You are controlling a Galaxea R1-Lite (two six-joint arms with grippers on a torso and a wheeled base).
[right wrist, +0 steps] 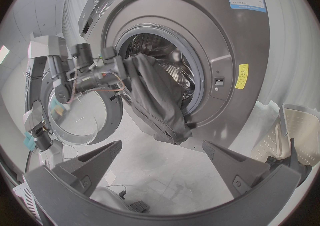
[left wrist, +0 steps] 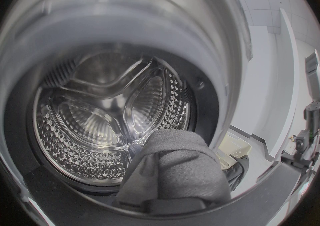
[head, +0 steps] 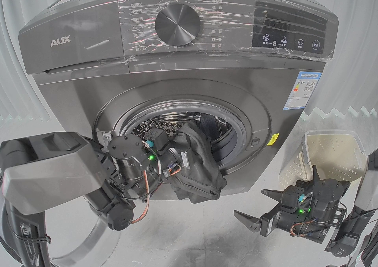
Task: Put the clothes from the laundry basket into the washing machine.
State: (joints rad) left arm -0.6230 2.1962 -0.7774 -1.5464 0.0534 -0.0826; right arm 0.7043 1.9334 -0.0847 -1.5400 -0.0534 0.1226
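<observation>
Partly loaded: left gripper (head: pixel 176 152) pinched a dark garment (head: pixel 199 167) half inside the washing machine (head: pixel 220 82); right gripper (head: pixel 252 203) hung spread before it.

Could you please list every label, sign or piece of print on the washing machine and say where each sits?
Brand lettering: pale capitals on the drawer front.
Programme names: around the dial, too small to read.
Touch icons: on the dark display, captions unreadable.
Blue energy label: right of the door opening, print too small.
Yellow sticker: by the door latch, too small.
</observation>
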